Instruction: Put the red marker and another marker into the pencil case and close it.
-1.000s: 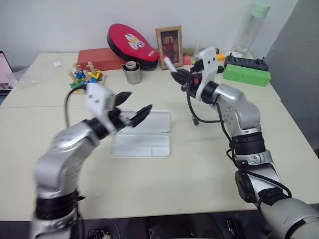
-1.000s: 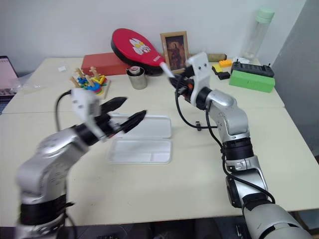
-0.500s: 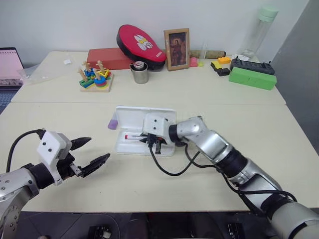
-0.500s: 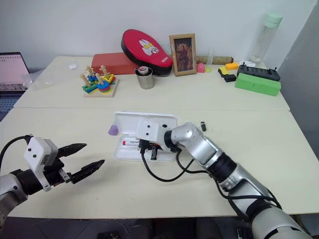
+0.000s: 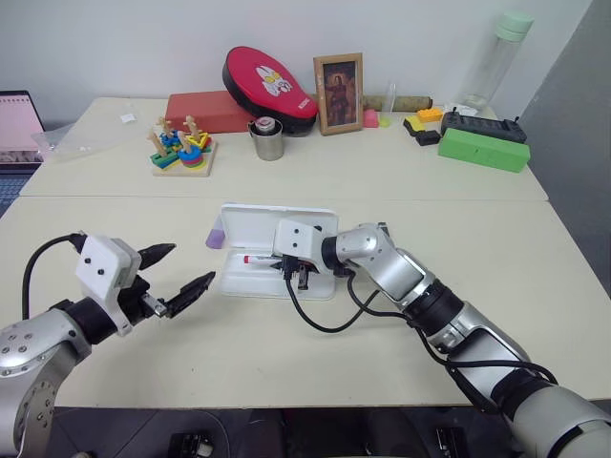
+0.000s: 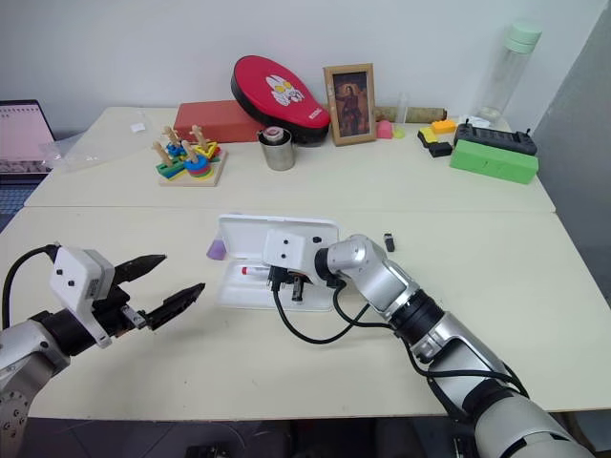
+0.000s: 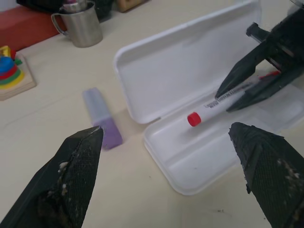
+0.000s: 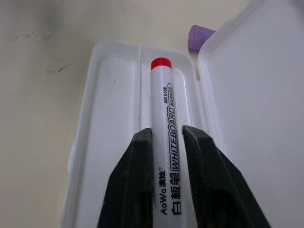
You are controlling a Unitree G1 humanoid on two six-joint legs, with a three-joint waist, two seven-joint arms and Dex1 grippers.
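- Since a second earlier, the red marker [image 8: 162,137] had been carried down into the pencil case [image 5: 250,282] on the bench [image 5: 401,181].
- The right gripper [image 8: 162,142] fingers flanked it, slightly loosened.
- The left gripper [image 5: 178,280] fingers were spread wide, empty.

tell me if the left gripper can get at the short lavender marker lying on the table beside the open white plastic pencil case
Probably yes. The left gripper is open, and the short lavender marker lies bare on the table, just outside the open white plastic pencil case, on that gripper's side. The right gripper is busy inside the case.

Office-like room: pale desks [image 5: 496,239], laptop [image 5: 19,119], framed picture [image 5: 338,80].
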